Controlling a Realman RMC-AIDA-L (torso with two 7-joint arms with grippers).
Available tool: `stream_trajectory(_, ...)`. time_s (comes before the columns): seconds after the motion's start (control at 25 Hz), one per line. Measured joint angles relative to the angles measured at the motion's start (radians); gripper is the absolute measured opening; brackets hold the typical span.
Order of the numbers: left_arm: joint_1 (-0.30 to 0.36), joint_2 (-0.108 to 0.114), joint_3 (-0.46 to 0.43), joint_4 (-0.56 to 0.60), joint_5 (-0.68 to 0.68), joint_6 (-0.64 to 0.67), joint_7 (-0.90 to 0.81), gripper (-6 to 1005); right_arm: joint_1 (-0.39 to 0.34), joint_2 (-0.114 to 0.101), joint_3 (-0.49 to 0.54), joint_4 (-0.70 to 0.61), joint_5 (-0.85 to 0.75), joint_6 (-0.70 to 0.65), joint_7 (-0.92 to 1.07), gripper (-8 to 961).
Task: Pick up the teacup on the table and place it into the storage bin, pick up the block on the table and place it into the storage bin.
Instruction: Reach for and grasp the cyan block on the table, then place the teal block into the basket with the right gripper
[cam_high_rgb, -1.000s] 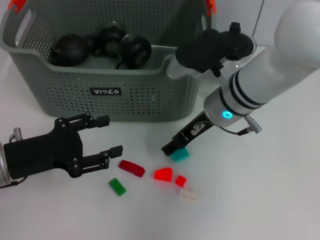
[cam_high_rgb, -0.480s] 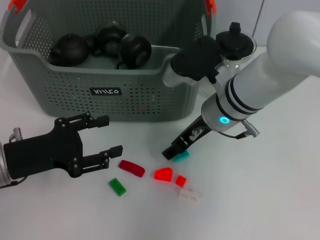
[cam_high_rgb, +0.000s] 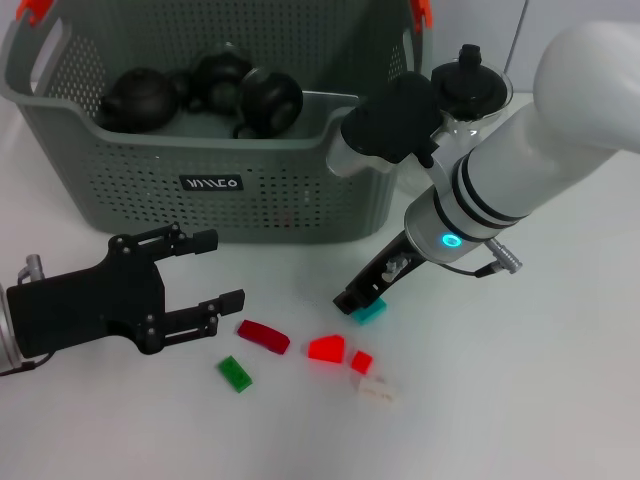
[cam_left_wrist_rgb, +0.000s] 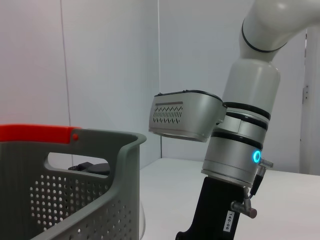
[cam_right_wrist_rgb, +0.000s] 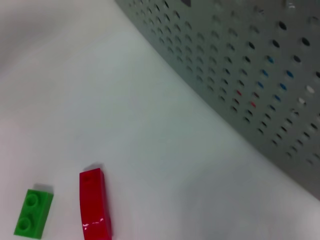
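The right gripper (cam_high_rgb: 362, 297) sits low in the middle of the head view, its dark tip on the small teal plastic block (cam_high_rgb: 370, 312), just in front of the large grey-green perforated storage bin (cam_high_rgb: 255, 195). Compared with a second ago, the tip and the teal block have both slid slightly to the right. I cannot tell whether the fingers truly clamp the block, since the tip hides their gap.

The left gripper (cam_high_rgb: 205, 270) hovers at lower left, jaws wide and empty, unmoved. Near it lie a dark red curved brick (cam_high_rgb: 263, 336), a green brick (cam_high_rgb: 236, 373), two red pieces and a white one.

Dark round teapots (cam_high_rgb: 250, 98) already rest inside the bin. No teacup on the table is visible to me.
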Motion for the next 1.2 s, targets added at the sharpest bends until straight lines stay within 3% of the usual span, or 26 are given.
stream_trajectory(0.56, 0.003, 0.000, 0.000, 0.000, -0.007, -0.001, 0.000, 689, -0.003, -0.010, 0.006, -0.024, -0.018, -0.027, -0.001, 427)
stream_trajectory(1.0, 0.005, -0.002, 0.000, 0.000, -0.006, 0.000, 0.000, 689, -0.019, -0.013, 0.020, -0.071, -0.039, -0.036, -0.004, 428)
stream_trajectory(1.2, 0.005, 0.001, -0.016, 0.000, 0.000, 0.000, -0.002, 688, -0.072, -0.014, 0.090, -0.177, -0.038, -0.111, -0.053, 428)
